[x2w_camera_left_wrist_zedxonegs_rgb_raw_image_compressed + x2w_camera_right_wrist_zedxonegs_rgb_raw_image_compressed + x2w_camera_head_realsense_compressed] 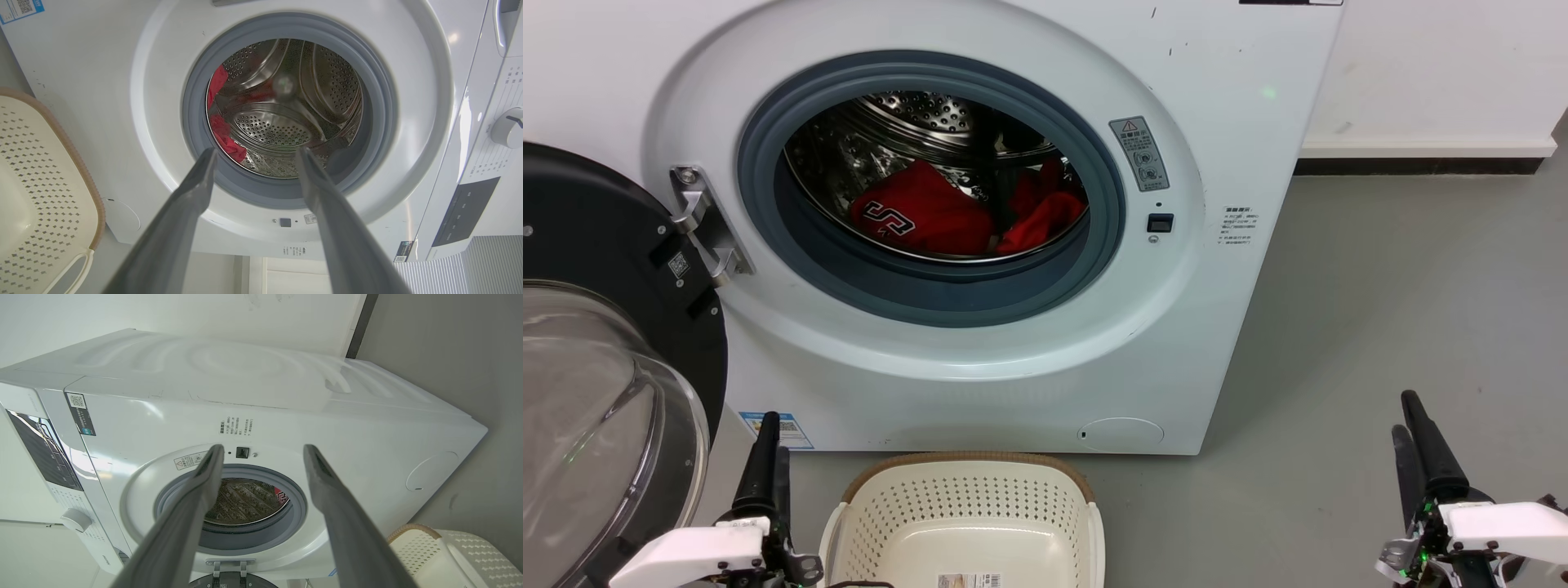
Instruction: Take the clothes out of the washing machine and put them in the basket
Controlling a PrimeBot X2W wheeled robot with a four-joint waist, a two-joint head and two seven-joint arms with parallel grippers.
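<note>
Currently, the washing machine (pixel 1013 384) is standing on the grey floor (pixel 1380 327), with its black-rimmed glass door (pixel 613 367) hanging fully open at the left of the head view. The clothes (pixel 931 214) are lying at the bottom of the perforated steel drum (pixel 915 110). A red jersey with dark white-edged lettering is resting on the left, and a second red garment is lying bunched just beside it on the right. The basket (pixel 968 498) is sitting on the floor directly in front of the machine, below the porthole, with a barcode label showing on its base.

The left gripper (pixel 770 433) is hovering just beside the basket's left side, between the basket and the door. In the left wrist view its two fingers are standing apart with nothing between them. The right gripper (pixel 1405 416) is hovering over the floor, well apart from the machine's right side. In the right wrist view its fingers are likewise spread and gripping nothing. Neither gripper is touching the clothes.
</note>
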